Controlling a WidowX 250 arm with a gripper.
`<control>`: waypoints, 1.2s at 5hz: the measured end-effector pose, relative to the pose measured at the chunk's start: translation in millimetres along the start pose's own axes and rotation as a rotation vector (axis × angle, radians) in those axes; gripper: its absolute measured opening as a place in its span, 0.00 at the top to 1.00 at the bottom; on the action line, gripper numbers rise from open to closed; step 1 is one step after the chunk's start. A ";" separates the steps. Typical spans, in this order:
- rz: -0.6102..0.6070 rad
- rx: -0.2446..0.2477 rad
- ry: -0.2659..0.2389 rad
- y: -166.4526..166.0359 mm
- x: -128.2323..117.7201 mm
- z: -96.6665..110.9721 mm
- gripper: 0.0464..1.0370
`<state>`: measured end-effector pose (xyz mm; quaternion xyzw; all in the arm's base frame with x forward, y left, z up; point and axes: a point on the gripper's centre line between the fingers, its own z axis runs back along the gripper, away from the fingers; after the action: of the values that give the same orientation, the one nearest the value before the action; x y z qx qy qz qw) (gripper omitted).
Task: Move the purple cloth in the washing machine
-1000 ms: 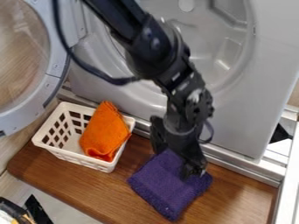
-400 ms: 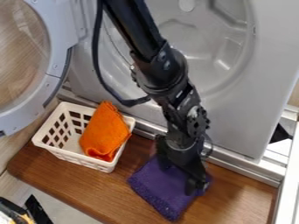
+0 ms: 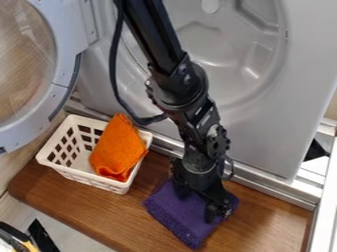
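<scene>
Spread open, the gripper [image 3: 196,201] hangs low over the purple cloth [image 3: 174,215], one finger at the cloth's upper left and the other over its right part. Whether the fingertips touch the cloth, I cannot tell. The cloth lies flat on the wooden board, its back part hidden by the gripper. Behind it stands the grey washing machine [image 3: 276,123], its round drum opening uncovered and partly blocked by the arm.
A white basket [image 3: 82,180] holding an orange cloth [image 3: 118,150] stands left of the gripper on the wooden board [image 3: 79,206]. The machine's round door [image 3: 59,91] is swung out at the upper left. A metal ledge [image 3: 263,184] runs behind the board.
The gripper has come down over the purple cloth. The arm's upper part stands more upright than before. The cloth stays in place.
</scene>
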<state>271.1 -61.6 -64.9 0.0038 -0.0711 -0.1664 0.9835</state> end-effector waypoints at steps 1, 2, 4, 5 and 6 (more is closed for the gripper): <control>0.021 0.016 0.009 -0.4 -1.8 -3.0 0.37; 0.020 0.018 0.011 -2.4 -3.1 -3.3 0.63; 0.014 0.030 0.027 -3.2 -5.3 -1.3 0.93; 0.009 0.034 0.026 -4.5 -4.8 1.3 0.97; -0.003 0.041 0.023 -3.7 -4.9 6.5 0.98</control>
<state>264.4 -63.4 -59.3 0.0258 -0.0634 -0.1663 0.9837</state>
